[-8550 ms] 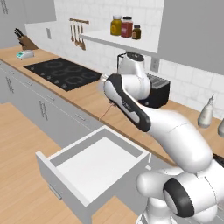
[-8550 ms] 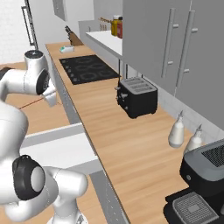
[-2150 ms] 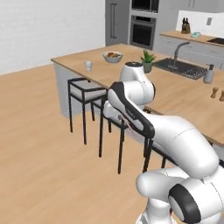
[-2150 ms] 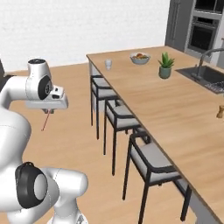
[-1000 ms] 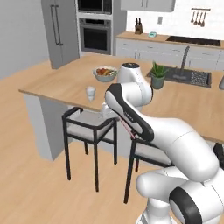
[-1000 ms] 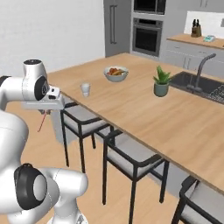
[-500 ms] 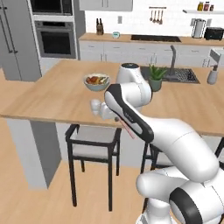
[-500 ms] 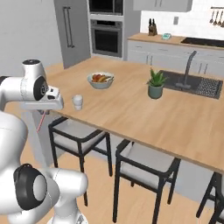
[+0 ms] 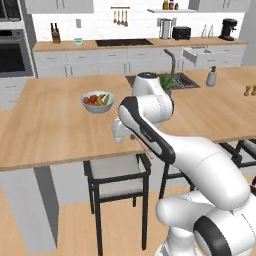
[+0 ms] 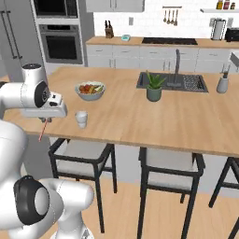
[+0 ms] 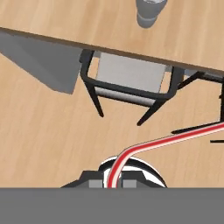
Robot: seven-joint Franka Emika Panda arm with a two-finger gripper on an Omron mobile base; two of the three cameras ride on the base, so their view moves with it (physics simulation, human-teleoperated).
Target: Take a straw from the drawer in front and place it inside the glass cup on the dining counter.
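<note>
Your claw [image 11: 113, 183] is pinched tight on the straw [image 11: 166, 141], which rises between the finger tips, bends and runs off to the side in the hand view; in the right base view it hangs as a thin red line below the hand. Beyond it a black stool [image 11: 129, 82] sits under the dining counter [image 10: 140, 121] edge. The glass cup [image 10: 81, 118] stands upright near that edge, seemingly just inboard of your hand, with the fruit bowl [image 10: 90, 90] farther back.

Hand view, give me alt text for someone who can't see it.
The gripper holds the red-and-white straw, which bends off to the right above wood floor. Ahead, a black stool sits under the dining counter, with the glass cup on it.
</note>
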